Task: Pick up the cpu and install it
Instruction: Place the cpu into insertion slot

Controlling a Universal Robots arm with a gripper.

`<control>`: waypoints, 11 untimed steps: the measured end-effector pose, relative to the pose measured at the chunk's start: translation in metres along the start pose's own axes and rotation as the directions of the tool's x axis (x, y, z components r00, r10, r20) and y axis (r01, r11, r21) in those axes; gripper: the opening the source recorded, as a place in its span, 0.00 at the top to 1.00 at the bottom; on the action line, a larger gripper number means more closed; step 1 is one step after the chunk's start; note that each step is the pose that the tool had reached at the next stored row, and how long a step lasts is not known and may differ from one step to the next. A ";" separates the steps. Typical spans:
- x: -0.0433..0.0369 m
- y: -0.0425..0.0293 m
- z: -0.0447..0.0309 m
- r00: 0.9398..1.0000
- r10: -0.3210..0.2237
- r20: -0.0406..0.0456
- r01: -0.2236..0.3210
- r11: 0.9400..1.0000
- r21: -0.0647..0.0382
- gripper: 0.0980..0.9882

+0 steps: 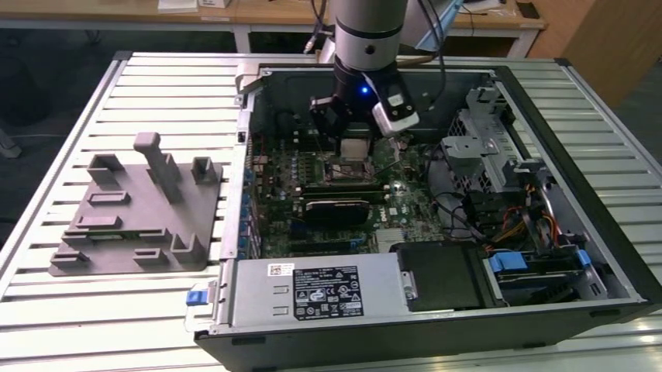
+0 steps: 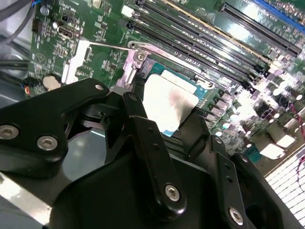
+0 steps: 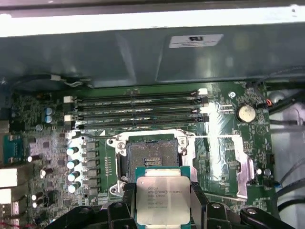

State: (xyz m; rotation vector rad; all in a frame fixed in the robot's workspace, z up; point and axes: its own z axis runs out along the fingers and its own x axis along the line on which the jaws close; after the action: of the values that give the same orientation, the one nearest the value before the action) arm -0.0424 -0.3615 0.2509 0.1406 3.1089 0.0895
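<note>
Cpu (image 1: 355, 147), gripped by its edges in jaws; open socket (image 1: 339, 172) at its 6 o'clock in exterior view. Handling advice: keep level, align corners, no force.

Grey holder (image 1: 135, 213) on slatted table (image 1: 62, 310) beside open computer case (image 1: 414, 341) with white-labelled power supply (image 1: 310, 291).

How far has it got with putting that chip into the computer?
Done: the pick-up. The cpu is clamped between the jaws, inside the open computer case.
In hand: the cpu hangs just above the motherboard, close to the socket.
Left: the socket is open and empty in the first wrist view, so the cpu is not seated yet.
</note>
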 end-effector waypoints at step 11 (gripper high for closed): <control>0.0000 0.0000 0.0002 0.989 0.151 0.009 -0.151 0.989 0.003 0.50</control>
State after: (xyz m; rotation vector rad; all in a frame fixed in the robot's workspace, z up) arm -0.0424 -0.3615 0.2507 0.3749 3.0852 0.0859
